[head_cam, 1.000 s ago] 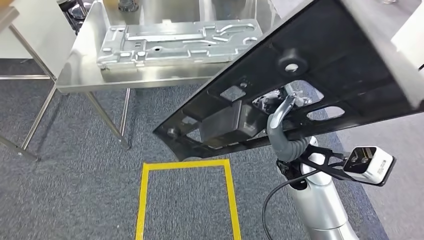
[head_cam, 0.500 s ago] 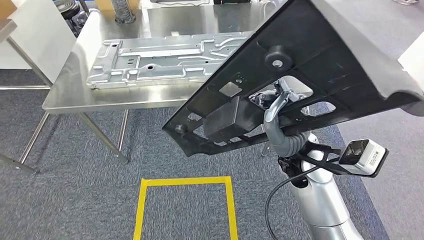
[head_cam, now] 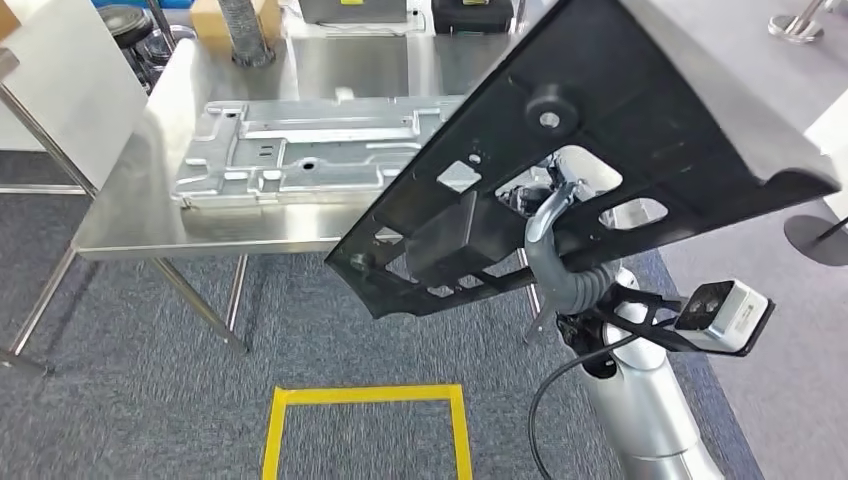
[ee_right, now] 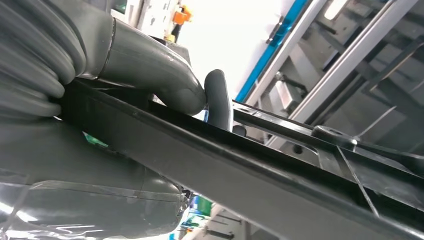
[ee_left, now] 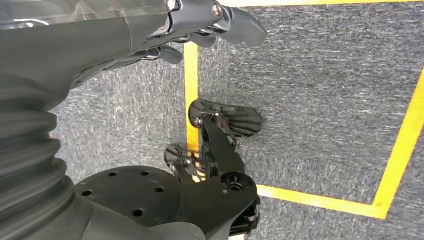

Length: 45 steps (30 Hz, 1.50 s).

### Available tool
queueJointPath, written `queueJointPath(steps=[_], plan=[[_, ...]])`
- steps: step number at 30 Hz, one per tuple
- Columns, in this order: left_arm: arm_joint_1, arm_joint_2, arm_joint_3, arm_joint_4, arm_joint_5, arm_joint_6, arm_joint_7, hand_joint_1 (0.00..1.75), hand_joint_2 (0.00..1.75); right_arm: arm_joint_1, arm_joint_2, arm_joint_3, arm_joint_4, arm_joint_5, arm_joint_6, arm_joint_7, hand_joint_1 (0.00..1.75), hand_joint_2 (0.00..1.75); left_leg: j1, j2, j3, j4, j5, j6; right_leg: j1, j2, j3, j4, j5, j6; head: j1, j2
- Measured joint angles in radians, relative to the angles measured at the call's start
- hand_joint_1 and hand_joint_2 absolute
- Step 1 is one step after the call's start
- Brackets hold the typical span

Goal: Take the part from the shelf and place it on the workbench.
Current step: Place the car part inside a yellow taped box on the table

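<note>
The right hand [head_cam: 548, 215] grips a large black plastic panel [head_cam: 640, 130] from underneath, thumb hooked over its rim in the right wrist view, holding it tilted in the air above the grey carpet [head_cam: 150, 400]. The panel's low corner hangs off the stainless worktop's [head_cam: 200, 235] front edge, its upper part overlapping the right end. A stamped silver metal plate [head_cam: 300, 150] lies flat across the middle of the worktop, with bare steel along the near edge. The left hand [ee_left: 200, 30] hangs over the carpet beside yellow floor tape [ee_left: 190, 80], fingers open, holding nothing.
</note>
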Motion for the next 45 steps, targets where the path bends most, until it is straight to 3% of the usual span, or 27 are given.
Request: queueJointPath(steps=[1, 2, 5, 7, 9, 11, 13, 15, 16, 17, 18, 20, 22, 25, 27, 28, 30, 32, 33, 34, 36, 37, 38, 40, 42, 45], plan=[[0.001, 0.0, 0.0, 0.0, 0.0, 0.0, 0.0, 0.0, 1.75, 0.004, 0.0, 0.0, 0.0, 0.0, 0.0, 0.0, 1.75, 1.75, -0.001, 0.0, 0.004, 0.0, -0.006, 0.0, 0.0, 0.0, -0.031, 0.02, -0.004, -0.001, 0.0, 0.0], [0.003, 0.0, 0.0, 0.0, 0.0, 0.0, 0.0, 0.0, 1.75, 0.007, 0.0, 0.0, 0.0, 0.001, 0.0, 0.0, 1.75, 1.75, -0.001, 0.0, 0.011, 0.0, -0.013, -0.001, 0.001, -0.001, -0.045, 0.007, 0.014, -0.004, 0.0, 0.0], [0.006, -0.002, 0.0, 0.0, 0.0, 0.0, 0.0, 0.0, 1.75, 0.009, 0.0, 0.0, 0.0, 0.001, 0.0, 0.0, 1.75, 1.75, -0.003, -0.001, 0.04, 0.0, -0.036, -0.006, 0.007, -0.002, -0.021, -0.169, 0.156, -0.023, -0.001, 0.0], [0.004, -0.004, 0.0, 0.001, 0.0, 0.001, -0.001, 0.0, 1.75, 0.009, 0.0, 0.0, -0.001, 0.002, 0.0, 0.0, 1.75, 1.75, -0.004, -0.002, 0.051, -0.006, -0.045, -0.017, 0.015, -0.004, -0.011, -0.238, 0.201, -0.035, -0.003, 0.0], [0.002, -0.005, 0.001, 0.001, 0.002, 0.003, -0.002, 0.0, 1.75, 0.008, 0.0, 0.0, -0.007, 0.004, 0.0, -0.003, 1.75, 1.75, -0.006, -0.003, 0.058, -0.005, -0.042, -0.031, 0.016, -0.004, -0.004, -0.252, 0.201, -0.046, -0.005, 0.0], [0.003, -0.005, 0.002, 0.001, 0.004, 0.006, -0.003, 0.0, 1.75, 0.007, 0.0, 0.0, -0.017, 0.004, -0.001, -0.011, 1.75, 1.75, -0.008, 0.0, 0.043, 0.04, -0.042, -0.041, 0.009, -0.005, 0.017, -0.264, 0.201, -0.056, -0.008, 0.0], [0.002, -0.005, 0.005, 0.001, 0.006, 0.008, -0.004, 0.0, 1.75, 0.004, 0.002, -0.002, -0.03, 0.002, -0.004, -0.019, 1.75, 1.75, -0.006, 0.004, -0.017, 0.144, -0.066, -0.049, 0.004, -0.007, 0.038, -0.271, 0.192, -0.062, -0.015, 0.0], [0.004, -0.006, 0.007, 0.001, 0.01, 0.009, -0.005, 0.0, 1.75, 0.003, 0.003, -0.003, -0.042, 0.0, -0.006, -0.024, 1.75, 1.75, -0.003, 0.004, -0.095, 0.253, -0.115, -0.055, 0.004, -0.008, 0.054, -0.272, 0.177, -0.064, -0.02, 0.0], [0.006, -0.006, 0.008, 0.001, 0.011, 0.009, -0.005, 0.0, 1.75, 0.003, 0.003, -0.003, -0.047, 0.0, -0.007, -0.025, 1.75, 1.75, -0.002, 0.005, -0.122, 0.278, -0.132, -0.055, 0.004, -0.007, 0.063, -0.272, 0.169, -0.064, -0.02, 0.0], [0.008, -0.006, 0.009, 0.001, 0.012, 0.01, -0.005, 0.0, 1.75, 0.003, 0.003, -0.004, -0.05, -0.001, -0.008, -0.025, 1.75, 1.75, -0.001, 0.005, -0.135, 0.272, -0.131, -0.053, 0.003, -0.006, 0.074, -0.272, 0.16, -0.063, -0.022, 0.0], [0.01, -0.006, 0.01, 0.001, 0.013, 0.01, -0.005, 0.0, 1.75, 0.003, 0.003, -0.004, -0.053, -0.001, -0.009, -0.025, 1.75, 1.75, 0.0, 0.005, -0.132, 0.233, -0.108, -0.051, 0.003, -0.005, 0.087, -0.272, 0.15, -0.061, -0.022, 0.0], [0.012, -0.006, 0.015, 0.001, 0.013, 0.01, -0.005, 0.0, 1.75, 0.003, 0.003, -0.005, -0.058, -0.001, -0.011, -0.026, 1.75, 1.75, -0.001, 0.005, -0.099, 0.098, -0.009, -0.046, 0.004, -0.005, 0.115, -0.272, 0.128, -0.055, -0.023, 0.0], [0.013, -0.006, 0.02, 0.001, 0.013, 0.01, -0.005, 0.0, 1.75, 0.003, 0.003, -0.008, -0.063, -0.001, -0.012, -0.028, 1.75, 1.75, -0.006, 0.006, -0.077, 0.014, 0.049, -0.038, 0.006, -0.004, 0.13, -0.273, 0.108, -0.044, -0.024, 0.0], [0.012, -0.006, 0.024, 0.001, 0.013, 0.01, -0.006, 0.0, 1.75, -0.001, 0.003, -0.019, -0.074, -0.002, -0.013, -0.027, 1.75, 1.75, -0.009, 0.005, -0.059, -0.001, 0.045, -0.017, 0.005, -0.003, 0.138, -0.261, 0.102, -0.026, -0.024, 0.0], [0.012, -0.005, 0.025, 0.001, 0.014, 0.01, -0.006, 0.0, 1.75, -0.011, 0.004, -0.025, -0.08, -0.003, -0.012, -0.026, 1.75, 1.75, -0.007, 0.004, -0.038, -0.01, 0.037, -0.007, 0.003, -0.004, 0.106, -0.193, 0.109, -0.018, -0.023, 0.0], [0.011, -0.005, 0.025, 0.001, 0.014, 0.01, -0.006, 0.0, 1.75, -0.015, 0.005, -0.026, -0.082, -0.003, -0.012, -0.025, 1.75, 1.75, -0.006, 0.003, -0.028, -0.013, 0.03, -0.003, 0.002, -0.004, 0.068, -0.133, 0.102, -0.014, -0.022, 0.0], [0.009, -0.004, 0.028, 0.001, 0.015, 0.011, -0.007, 0.0, 1.75, -0.018, 0.006, -0.029, -0.082, -0.003, -0.011, -0.023, 1.75, 1.75, -0.006, 0.002, -0.009, -0.015, 0.013, 0.001, 0.001, -0.004, -0.027, -0.013, 0.056, -0.007, -0.022, 0.0], [0.009, -0.004, 0.03, 0.001, 0.015, 0.011, -0.007, 0.0, 1.75, -0.015, 0.006, -0.031, -0.083, -0.002, -0.013, -0.024, 1.75, 1.75, -0.007, -0.001, 0.016, -0.015, -0.009, 0.001, 0.001, -0.004, -0.09, 0.024, 0.011, -0.005, -0.022, 0.0], [0.01, -0.004, 0.031, 0.001, 0.015, 0.011, -0.007, 0.0, 1.75, -0.014, 0.006, -0.033, -0.084, 0.0, -0.016, -0.028, 1.75, 1.75, -0.007, -0.002, 0.032, -0.015, -0.021, 0.0, 0.001, -0.004, -0.098, -0.004, 0.019, -0.007, -0.022, 0.0], [0.011, -0.004, 0.031, 0.001, 0.015, 0.011, -0.007, 0.0, 1.75, -0.012, 0.006, -0.038, -0.087, 0.006, -0.023, -0.035, 1.75, 1.75, -0.008, -0.003, 0.049, -0.015, -0.034, -0.001, 0.002, -0.005, -0.095, -0.057, 0.056, -0.012, -0.022, 0.0], [0.014, -0.006, 0.033, 0.002, 0.015, 0.011, -0.008, 0.0, 1.75, -0.01, 0.006, -0.052, -0.097, 0.029, -0.053, -0.048, 1.75, 1.75, -0.009, -0.006, 0.074, -0.016, -0.058, -0.007, 0.008, -0.006, -0.08, -0.184, 0.187, -0.027, -0.022, 0.0], [0.014, -0.008, 0.035, 0.003, 0.015, 0.012, -0.01, 0.0, 1.75, -0.01, 0.006, -0.063, -0.104, 0.048, -0.078, -0.051, 1.75, 1.75, -0.01, -0.007, 0.082, -0.018, -0.067, -0.011, 0.012, -0.006, -0.075, -0.225, 0.238, -0.033, -0.022, 0.0], [0.013, -0.008, 0.037, 0.003, 0.015, 0.013, -0.012, 0.0, 1.75, -0.013, 0.006, -0.076, -0.113, 0.074, -0.107, -0.05, 1.75, 1.75, -0.011, -0.008, 0.087, -0.02, -0.072, -0.016, 0.014, -0.005, -0.073, -0.248, 0.267, -0.039, -0.023, 0.0], [0.011, -0.007, 0.043, 0.003, 0.014, 0.014, -0.016, 0.0, 1.75, -0.029, 0.005, -0.113, -0.133, 0.157, -0.178, -0.038, 1.75, 1.75, -0.013, -0.009, 0.092, -0.015, -0.07, -0.027, 0.012, -0.003, -0.06, -0.258, 0.263, -0.048, -0.023, 0.0], [0.011, -0.005, 0.048, 0.003, 0.013, 0.015, -0.018, 0.0, 1.75, -0.052, 0.003, -0.152, -0.143, 0.26, -0.249, -0.017, 1.75, 1.75, -0.013, -0.006, 0.074, 0.036, -0.066, -0.036, 0.006, -0.003, -0.032, -0.271, 0.253, -0.058, -0.026, 0.0], [0.008, -0.004, 0.049, 0.003, 0.007, 0.018, -0.019, 0.0, 1.75, -0.086, -0.005, -0.19, -0.136, 0.409, -0.34, 0.017, 1.75, 1.75, -0.006, -0.001, -0.032, 0.203, -0.112, -0.052, 0.003, -0.005, 0.004, -0.28, 0.233, -0.066, -0.032, 0.0]])
